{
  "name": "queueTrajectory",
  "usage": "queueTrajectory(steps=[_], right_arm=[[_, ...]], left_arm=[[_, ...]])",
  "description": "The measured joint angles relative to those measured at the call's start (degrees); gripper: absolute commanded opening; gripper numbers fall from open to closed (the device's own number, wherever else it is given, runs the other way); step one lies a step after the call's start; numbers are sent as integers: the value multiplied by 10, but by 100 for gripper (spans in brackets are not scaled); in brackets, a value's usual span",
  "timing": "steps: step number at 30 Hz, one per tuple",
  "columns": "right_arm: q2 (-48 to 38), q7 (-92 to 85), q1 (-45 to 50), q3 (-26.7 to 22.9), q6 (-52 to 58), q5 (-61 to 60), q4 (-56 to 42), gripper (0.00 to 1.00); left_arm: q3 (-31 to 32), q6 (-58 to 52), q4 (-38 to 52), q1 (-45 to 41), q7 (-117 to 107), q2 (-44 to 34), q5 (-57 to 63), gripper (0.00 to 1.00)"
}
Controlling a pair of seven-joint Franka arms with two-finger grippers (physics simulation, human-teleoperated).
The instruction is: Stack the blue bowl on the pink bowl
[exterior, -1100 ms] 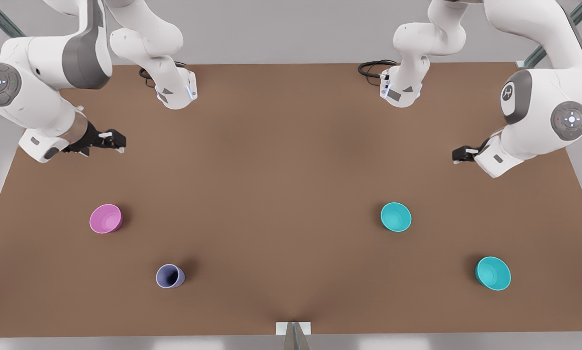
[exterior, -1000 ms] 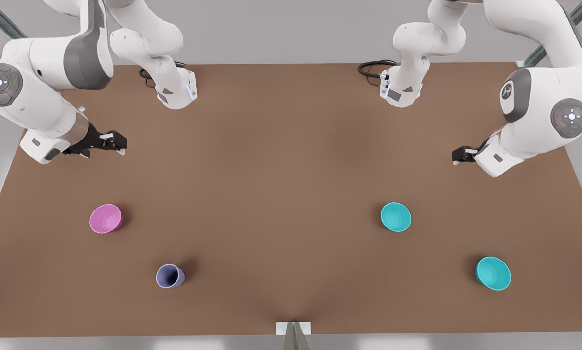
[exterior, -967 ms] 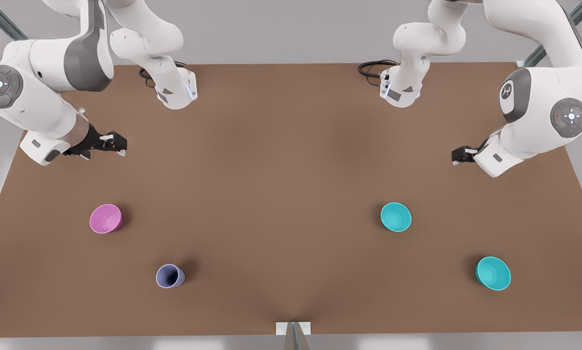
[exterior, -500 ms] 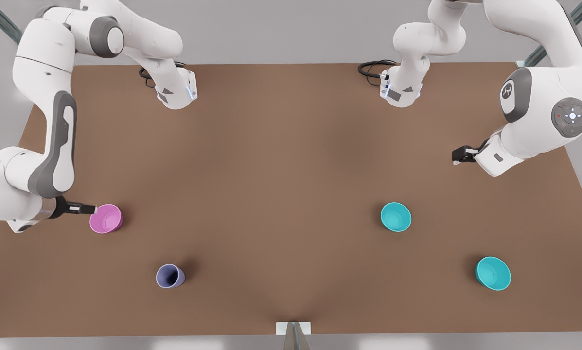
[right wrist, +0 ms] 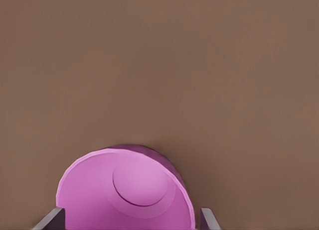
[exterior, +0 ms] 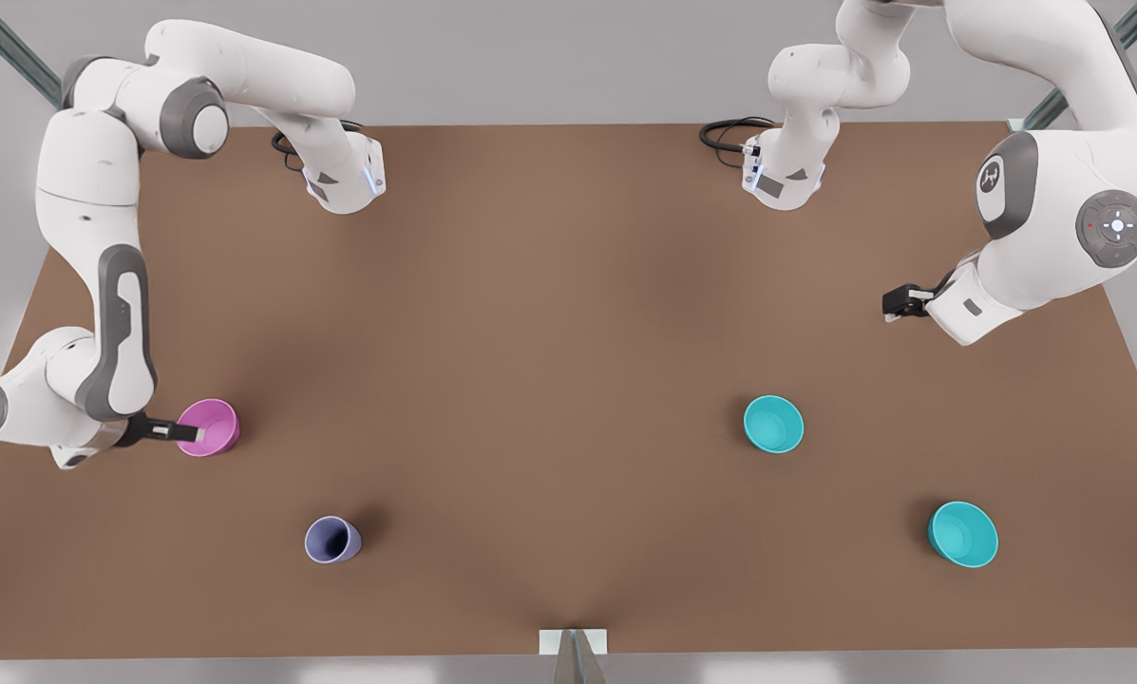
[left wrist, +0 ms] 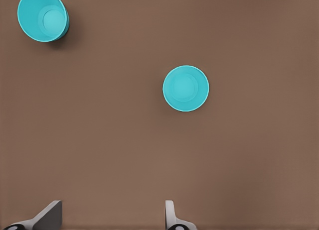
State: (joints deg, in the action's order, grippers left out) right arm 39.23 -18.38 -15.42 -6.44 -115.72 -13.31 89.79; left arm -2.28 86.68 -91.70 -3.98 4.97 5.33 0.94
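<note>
The pink bowl [exterior: 211, 427] stands upright on the table near the front view's left edge. My right gripper [exterior: 184, 433] has reached it and is open, with one finger on each side of the pink bowl [right wrist: 124, 190]; the right gripper [right wrist: 129, 216] grips nothing. Two look-alike blue bowls stand at the front view's right, one blue bowl [exterior: 773, 424] nearer the middle and another [exterior: 962, 534] closer to the front edge. My left gripper [exterior: 896, 304] hangs open and waits above the table behind them. The left gripper [left wrist: 112, 210] looks down on both blue bowls [left wrist: 186, 88] [left wrist: 42, 16].
A periwinkle cup [exterior: 331, 540] stands on the brown table [exterior: 549, 332], in front of the pink bowl and toward the middle. Both arm bases [exterior: 345, 176] [exterior: 782, 176] sit at the table's back edge. A small white bracket [exterior: 573, 642] marks the front edge.
My right arm swung from the back of the table forward and down to the pink bowl, and its open fingers now flank the bowl. The left arm has barely moved.
</note>
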Motion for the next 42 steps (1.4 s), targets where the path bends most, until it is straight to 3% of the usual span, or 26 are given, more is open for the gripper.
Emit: queueTrajectory(steps=[13,15,16,17,26,31,36,42], right_arm=[[35,-56,-17,-3,-13,-7,9,98],[35,-62,-16,-3,-12,-7,7,44],[35,-65,-15,-3,-11,-8,7,26],[35,-68,-15,-3,-10,-10,7,21],[28,-95,-13,0,27,-9,-21,21],[-52,-107,24,5,95,-16,20,21],[-129,-107,163,3,132,-71,71,21],[-98,-37,370,2,92,-173,25,21]], left_arm=[[0,0,0,0,1,0,0,100],[0,0,0,0,1,0,-1,100],[0,0,0,0,1,0,-3,100],[0,0,0,0,1,0,-5,100],[0,-1,0,1,1,0,-10,100],[0,-1,0,1,1,0,-10,100],[0,-1,0,1,1,0,-11,100],[0,-1,1,1,1,0,-11,100]])
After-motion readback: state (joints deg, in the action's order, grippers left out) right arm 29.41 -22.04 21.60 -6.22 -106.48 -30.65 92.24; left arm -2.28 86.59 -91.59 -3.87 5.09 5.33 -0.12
